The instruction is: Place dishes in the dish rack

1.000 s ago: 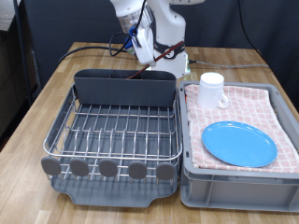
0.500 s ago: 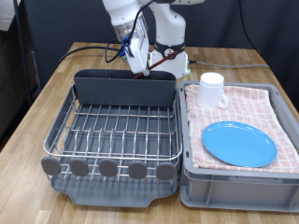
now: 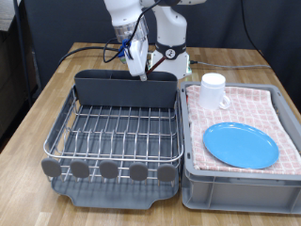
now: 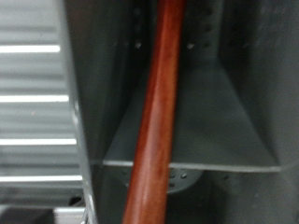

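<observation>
My gripper (image 3: pixel 139 59) hangs just above the tall grey end compartment (image 3: pixel 127 90) of the dish rack (image 3: pixel 66 127) and is part open around the brown wooden spoon (image 3: pixel 143 72). The spoon's lower end reaches down into that compartment. In the wrist view the spoon handle (image 4: pixel 159 112) runs straight through the picture into the grey compartment (image 4: pixel 215 131); my fingers do not show there. The white mug (image 3: pixel 214 90) and the bright-blue plate (image 3: pixel 241 144) lie on the pink checked cloth (image 3: pixel 273 105) at the exterior view's right. The rack's wire grid holds nothing.
The cloth lies in a grey plastic bin (image 3: pixel 235 185) that stands against the rack's right side. Round grey tabs (image 3: pixel 110 169) line the rack's near edge. The robot base (image 3: pixel 171 52) and cables stand behind the rack on the wooden table (image 3: pixel 47 89).
My gripper has shifted a little down and towards the exterior view's left above the end compartment, with the spoon. The mug and the plate have not moved.
</observation>
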`<state>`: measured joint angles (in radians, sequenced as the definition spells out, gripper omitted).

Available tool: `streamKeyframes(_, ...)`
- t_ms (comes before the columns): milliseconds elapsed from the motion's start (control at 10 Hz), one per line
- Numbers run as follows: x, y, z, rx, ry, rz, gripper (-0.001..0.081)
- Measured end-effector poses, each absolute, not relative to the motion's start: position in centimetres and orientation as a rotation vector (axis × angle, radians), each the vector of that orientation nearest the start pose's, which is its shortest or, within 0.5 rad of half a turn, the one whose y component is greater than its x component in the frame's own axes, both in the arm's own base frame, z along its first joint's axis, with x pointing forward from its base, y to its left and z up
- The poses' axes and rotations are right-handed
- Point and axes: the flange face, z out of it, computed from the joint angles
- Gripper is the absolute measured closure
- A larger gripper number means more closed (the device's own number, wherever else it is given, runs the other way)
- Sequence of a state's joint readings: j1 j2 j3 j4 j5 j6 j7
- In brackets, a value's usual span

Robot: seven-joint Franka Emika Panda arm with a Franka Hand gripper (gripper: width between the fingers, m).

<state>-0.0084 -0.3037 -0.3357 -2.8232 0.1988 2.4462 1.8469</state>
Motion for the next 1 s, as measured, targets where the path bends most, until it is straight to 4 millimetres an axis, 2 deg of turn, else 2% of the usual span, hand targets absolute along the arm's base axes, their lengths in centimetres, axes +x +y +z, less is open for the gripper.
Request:
streamKeyframes(100,33.9,-10.6,28.2,-1.216,2.823,0.288,0.0220)
streamKeyframes(200,34.3,-10.1,29.1,-1.239,2.855,0.223,0.0074)
streamKeyframes(300,34.6,-9.5,30.1,-1.255,2.872,0.159,0.0074)
streamKeyframes(400,34.8,-8.7,31.3,-1.259,2.877,0.102,0.0022)
streamKeyframes(700,35.3,-6.4,35.0,-1.295,2.868,-0.044,0.0007)
streamKeyframes(1000,36.2,-4.1,37.8,-1.443,2.795,-0.165,0.0004)
